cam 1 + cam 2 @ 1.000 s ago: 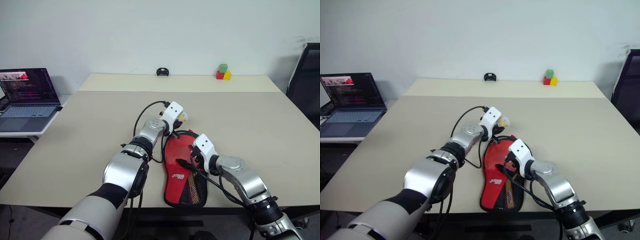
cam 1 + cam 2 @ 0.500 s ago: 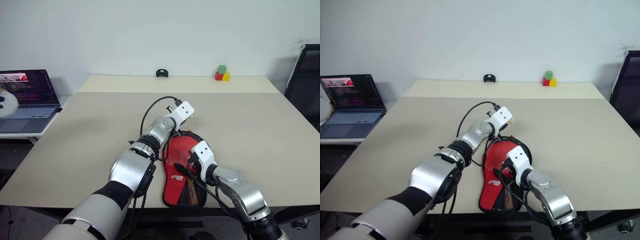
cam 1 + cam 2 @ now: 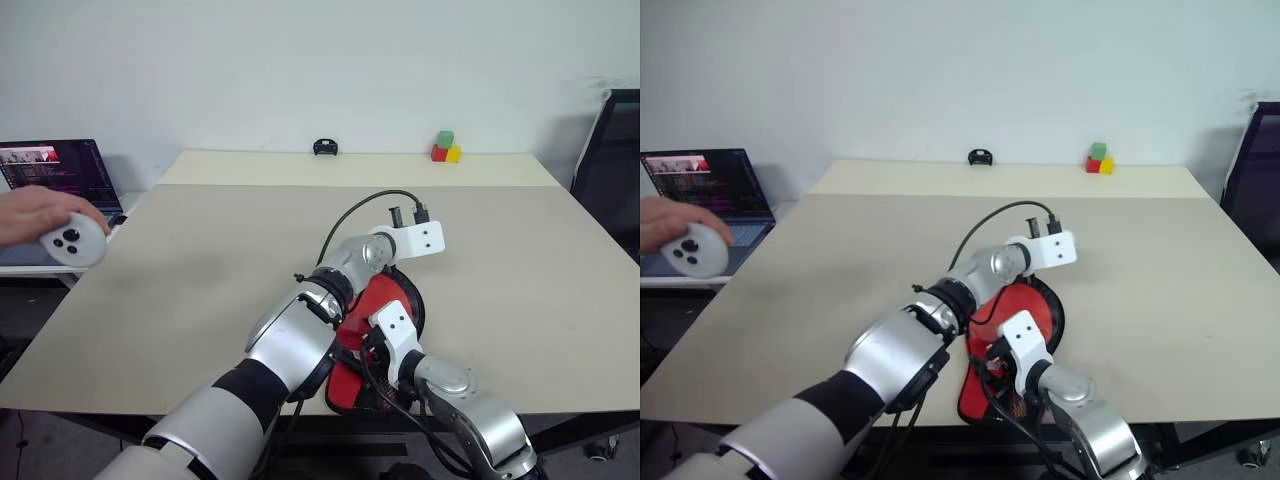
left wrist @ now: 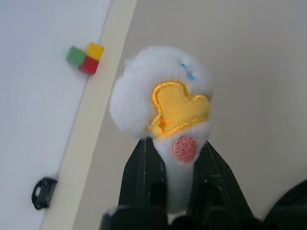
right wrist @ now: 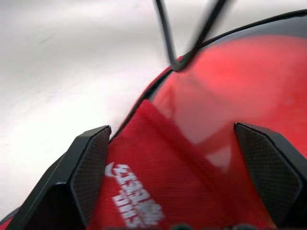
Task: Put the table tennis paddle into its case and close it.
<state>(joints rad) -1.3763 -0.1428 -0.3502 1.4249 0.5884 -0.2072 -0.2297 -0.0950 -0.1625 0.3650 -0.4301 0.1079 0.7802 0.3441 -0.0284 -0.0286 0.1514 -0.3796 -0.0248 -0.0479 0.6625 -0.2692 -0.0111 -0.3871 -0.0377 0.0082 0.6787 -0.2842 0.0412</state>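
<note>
Case (image 3: 385, 305), red side up with its white logo, lies on the table (image 3: 200, 260) near the front edge, under both arms. Red paddle (image 5: 225, 91) shows through the clear window at its round end, fully inside the case. The left gripper (image 4: 175, 177) hangs above the table beyond the case, its fingers (image 4: 144, 167) pinching a small white plush toy (image 4: 163, 100) with a yellow bill. The right gripper (image 5: 177, 143) hovers low over the case, fingers (image 5: 88, 167) spread wide and holding nothing. At the table's left, a person's hand (image 3: 30, 212) holds a round white controller (image 3: 72, 241).
</note>
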